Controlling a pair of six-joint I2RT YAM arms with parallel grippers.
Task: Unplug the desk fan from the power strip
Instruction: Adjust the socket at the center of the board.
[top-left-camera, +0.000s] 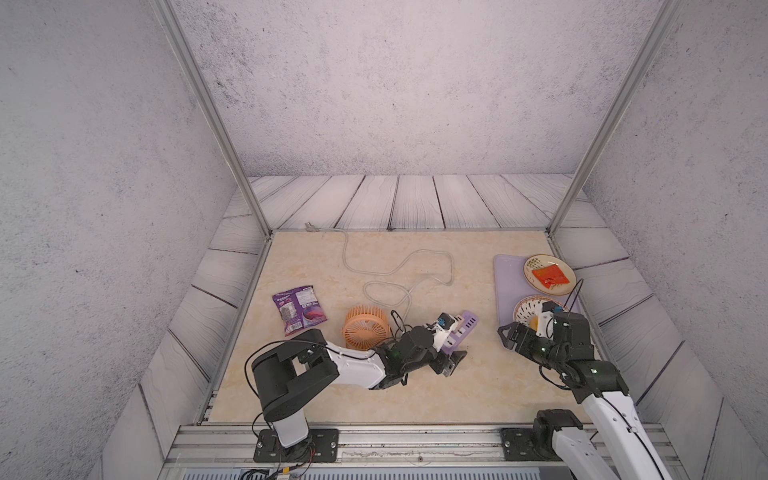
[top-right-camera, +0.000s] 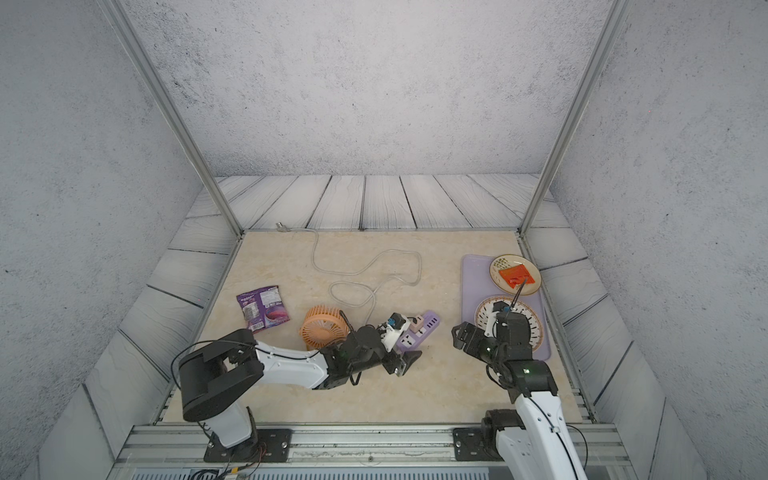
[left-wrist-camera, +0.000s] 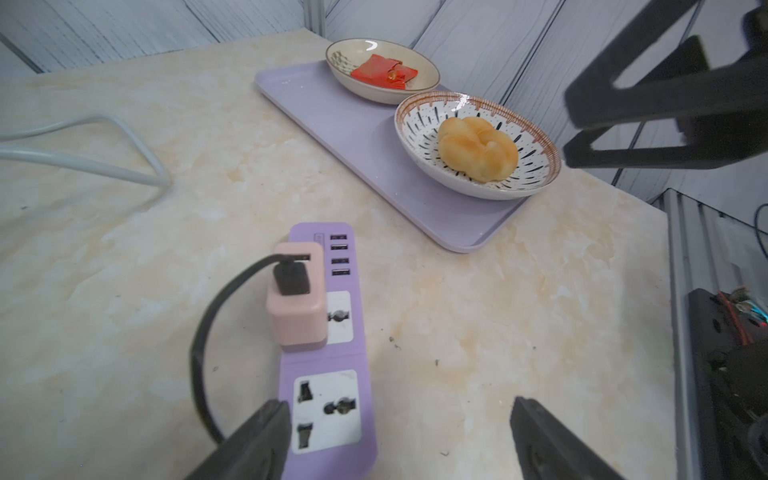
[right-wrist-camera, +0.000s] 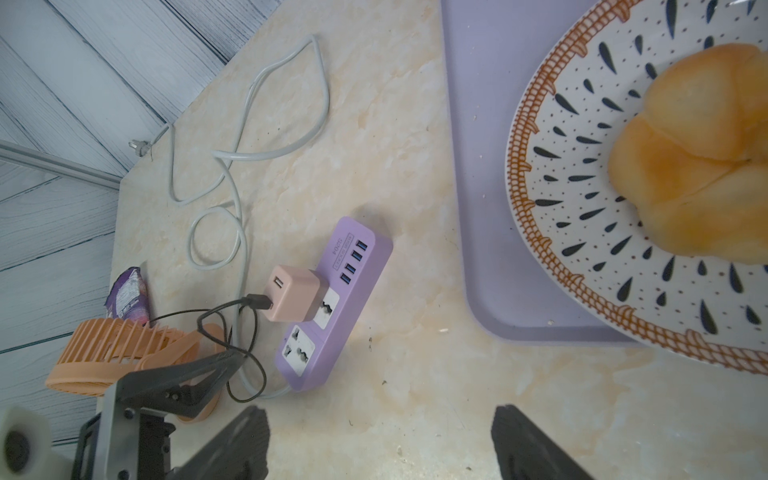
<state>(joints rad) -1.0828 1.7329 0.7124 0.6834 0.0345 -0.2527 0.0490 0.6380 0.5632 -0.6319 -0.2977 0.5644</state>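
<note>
**The fan's plug sits in the purple strip**

The power strip (left-wrist-camera: 324, 361) lies flat near the middle of the desk (top-left-camera: 415, 395). It is between the desk fan (top-left-camera: 365, 330) and the purple tray (left-wrist-camera: 353, 137). The fan's pink cube plug (left-wrist-camera: 295, 316) is pushed into the white socket next to the row of small ports. A thin black cord (left-wrist-camera: 199, 353) goes into the top of the cube and loops back toward the orange fan. The strip's thick grey cable (top-left-camera: 399, 270) curls in loops across the desk toward the back edge.

The left claw (left-wrist-camera: 399, 436) is low over the near end of the strip, and its fingers are wide apart. One finger is right at the strip's near edge, but I cannot tell if it touches. The other finger is over bare desk. The claw is holding nothing.

The right claw (right-wrist-camera: 380, 428) hangs over the desk just beside the near corner of the tray. Its fingers are wide apart too, with nothing between them.

Two bowls sit on the tray. The near one holds a bread roll (left-wrist-camera: 478, 153) and the far one holds a red packet (left-wrist-camera: 384, 72). A purple snack bag (top-left-camera: 299, 309) lies on the far side of the fan from the strip.
</note>
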